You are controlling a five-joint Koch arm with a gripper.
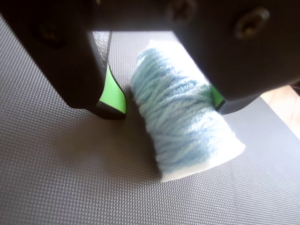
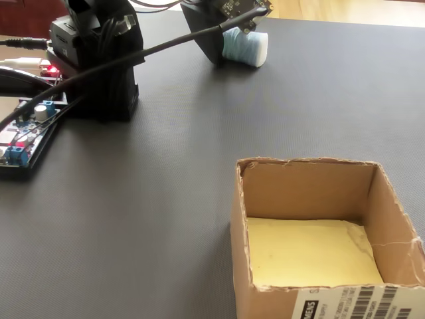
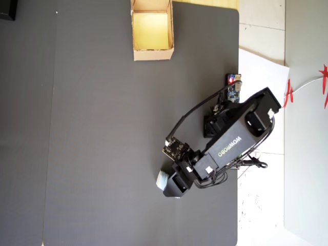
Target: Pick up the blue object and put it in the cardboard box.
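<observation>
Dark grey mat [image 1: 61,187] with fine dimpled weave covered table; pale floor beyond edge. Gripper [image 1: 164,101] stood spread apart, straddling blue object [image 1: 180,124]: left green-padded jaw clear of it, right pad seemingly touching. Object lay on mat, long axis running between jaws toward camera. Soft wound-yarn roll, ribbed strands, white end. Cardboard box [image 3: 151,51] sat well apart, open, yellow inside. Closing looked next.

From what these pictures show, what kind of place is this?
Probably a hobby robotics bench at home: a dark textured mat covering the table, a bare circuit board with wires beside the arm's base, wooden flooring behind.
</observation>
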